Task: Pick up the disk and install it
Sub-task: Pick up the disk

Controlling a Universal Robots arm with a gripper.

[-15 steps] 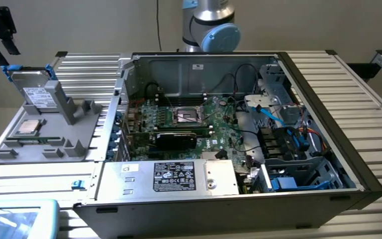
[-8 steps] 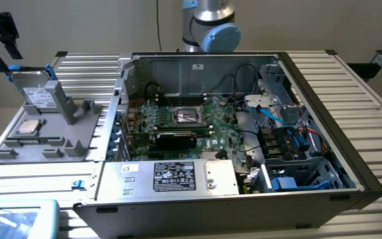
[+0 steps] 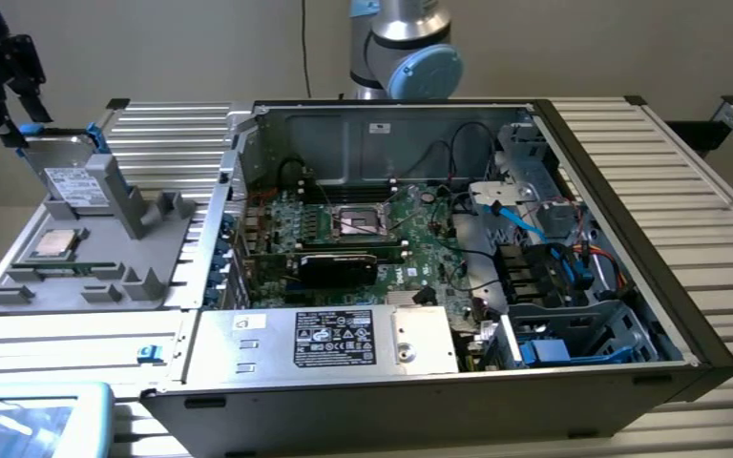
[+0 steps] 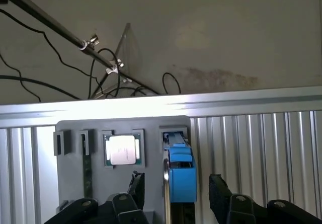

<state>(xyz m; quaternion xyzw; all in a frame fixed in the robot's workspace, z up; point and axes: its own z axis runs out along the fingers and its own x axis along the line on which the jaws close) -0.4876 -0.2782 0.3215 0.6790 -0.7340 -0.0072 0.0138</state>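
Observation:
The disk stands on edge at the far end of a grey holder tray, its white label facing out and its blue carrier showing at the top corners. My black gripper hangs just above the disk's top edge at the exterior view's upper left. In the wrist view the disk appears edge-on as a blue strip with a thin metal side. The gripper is open, with one finger on each side of the disk, apart from it.
A small square silver CPU chip lies in the holder tray beside the disk. The open computer case fills the middle, with a motherboard, a silver labelled box and a drive bay. Ribbed metal table lies around.

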